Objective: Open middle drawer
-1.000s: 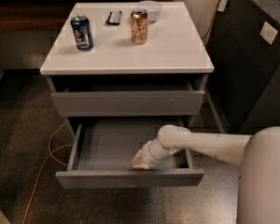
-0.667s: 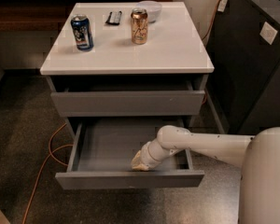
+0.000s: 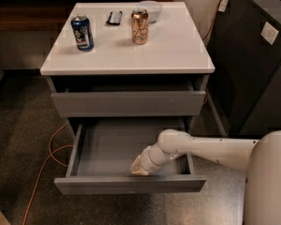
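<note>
While middle drawer (image 3: 131, 185) stands open | claw (image 3: 140, 167) inside it (state: cannot tell) | blue can (image 3: 82, 32) label unreadable

You have on view:
- one white-topped cabinet (image 3: 178, 55)
- two grey drawers: one upper drawer (image 3: 126, 103) and one middle drawer (image 3: 107, 146), pulled out
- two drink cans on the top: one blue can (image 3: 82, 32) and one copper can (image 3: 140, 26)
- one white bowl (image 3: 151, 8)
- one small dark flat object (image 3: 114, 17)
- one orange cable (image 3: 50, 150) on the floor
- one dark unit (image 3: 253, 74) at the right
- one gripper (image 3: 140, 167), down inside the middle drawer near its front wall
</note>
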You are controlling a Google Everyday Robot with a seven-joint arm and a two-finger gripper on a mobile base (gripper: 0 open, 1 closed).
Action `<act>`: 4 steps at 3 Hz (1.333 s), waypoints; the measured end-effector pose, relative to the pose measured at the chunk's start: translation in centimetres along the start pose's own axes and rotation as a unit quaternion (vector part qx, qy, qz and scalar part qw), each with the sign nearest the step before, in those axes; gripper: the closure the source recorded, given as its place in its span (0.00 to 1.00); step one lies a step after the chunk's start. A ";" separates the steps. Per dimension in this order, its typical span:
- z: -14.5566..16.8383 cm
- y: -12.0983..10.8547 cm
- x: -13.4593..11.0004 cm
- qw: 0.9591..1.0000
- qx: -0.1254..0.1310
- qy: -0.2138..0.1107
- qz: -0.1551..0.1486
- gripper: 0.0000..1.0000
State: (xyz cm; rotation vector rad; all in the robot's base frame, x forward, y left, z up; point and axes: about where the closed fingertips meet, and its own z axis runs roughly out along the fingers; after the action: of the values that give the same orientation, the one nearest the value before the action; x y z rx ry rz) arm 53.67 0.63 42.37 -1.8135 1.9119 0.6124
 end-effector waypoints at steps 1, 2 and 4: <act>0.0 0.1 0.0 1.000 -0.001 -0.001 0.000 1.00; -0.5 0.3 -1.0 1.000 0.004 -0.005 -0.010 1.00; -3.6 -3.5 -3.9 0.997 0.047 -0.002 -0.063 1.00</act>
State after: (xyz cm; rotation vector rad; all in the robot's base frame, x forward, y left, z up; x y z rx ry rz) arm 57.32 1.48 47.53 -1.8545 1.7779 0.4741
